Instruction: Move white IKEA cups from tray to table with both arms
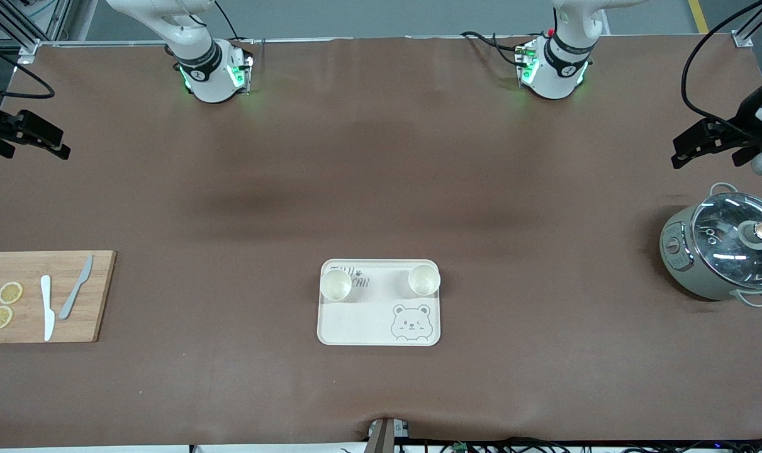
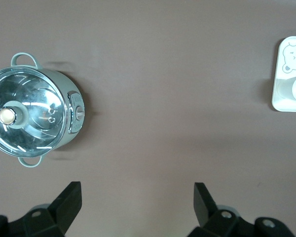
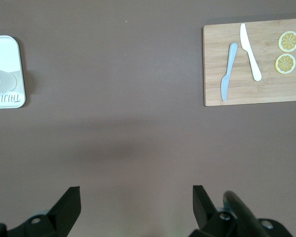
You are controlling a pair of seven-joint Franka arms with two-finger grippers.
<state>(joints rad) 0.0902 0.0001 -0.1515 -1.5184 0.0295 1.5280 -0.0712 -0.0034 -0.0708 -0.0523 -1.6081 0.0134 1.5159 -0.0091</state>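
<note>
I see both arms waiting, pulled back to opposite ends of the brown table (image 1: 381, 189). My left claw (image 2: 137, 200) hangs released, fingers spread wide with nothing between them, over bare tabletop near a grey-green pot (image 1: 723, 251) with a glass lid. My right claw (image 3: 136, 202) is likewise released and empty, over bare tabletop at the right arm's end, near a wooden cutting board (image 1: 97, 296) carrying two knives and two lemon slices. Well apart from both claws, between them, sits a cream tray (image 1: 362, 324) printed with a bear. Two white cups (image 1: 335, 284) (image 1: 424, 280) stand upright on it, along its edge nearer the arm bases.
</note>
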